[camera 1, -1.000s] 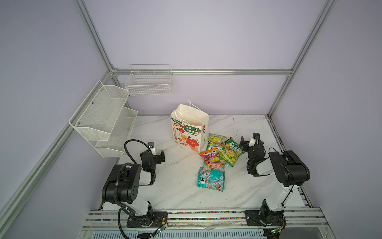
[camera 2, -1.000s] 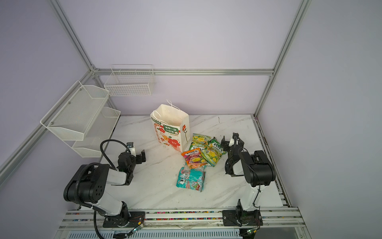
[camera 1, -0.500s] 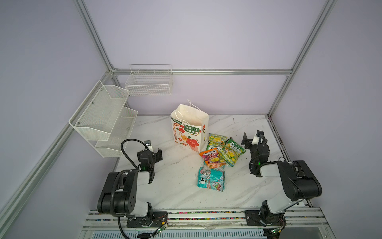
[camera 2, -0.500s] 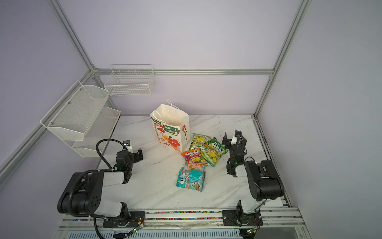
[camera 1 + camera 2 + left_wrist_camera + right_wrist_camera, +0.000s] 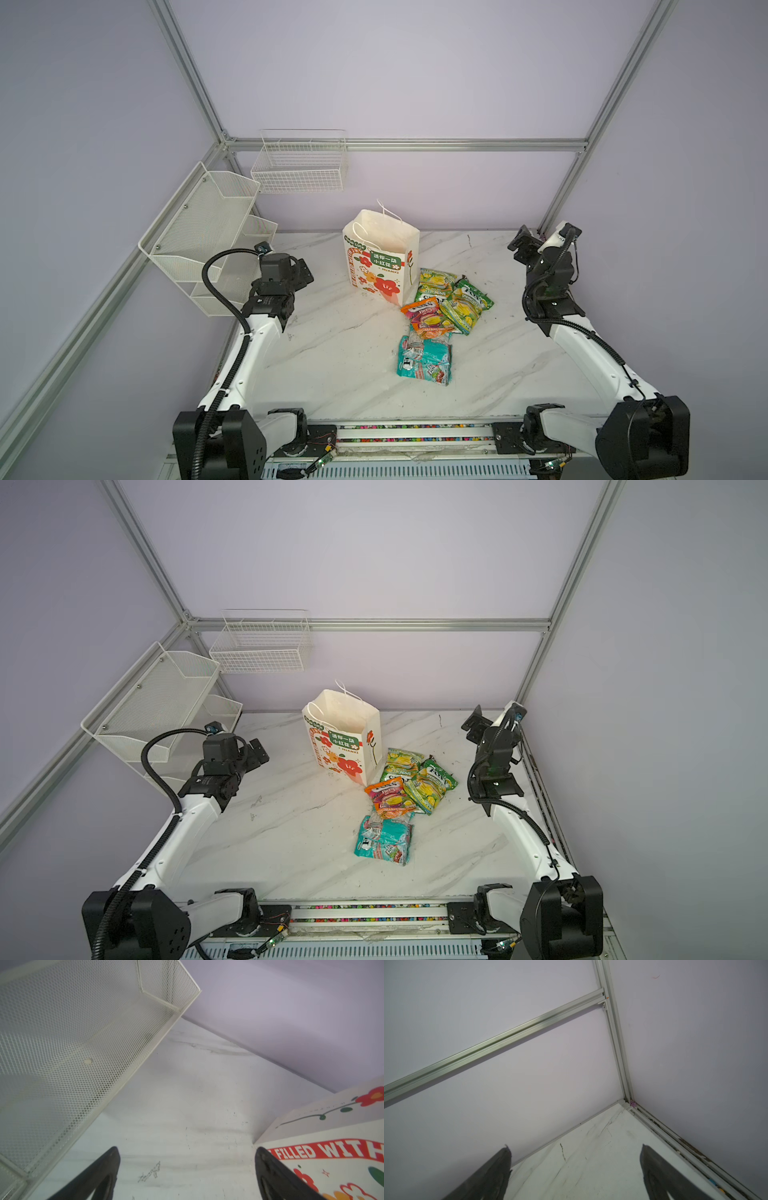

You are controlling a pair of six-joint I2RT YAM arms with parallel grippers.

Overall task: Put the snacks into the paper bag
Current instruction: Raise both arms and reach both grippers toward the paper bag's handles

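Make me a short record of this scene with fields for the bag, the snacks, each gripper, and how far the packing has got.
bag: paper bag upright, mouth open, toward the back of the table
snacks: lying in a pile on the table, to the right of the bag in both top views; two green-yellow packets, an orange packet, a teal packet nearest the front
left gripper: open, empty, between the mesh shelf and the bag
right gripper: open, empty, facing the far right corner
progress: no packet held

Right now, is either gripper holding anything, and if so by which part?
Nothing is held. The left gripper and right gripper both stand open and empty; the snacks lie loose beside the paper bag.
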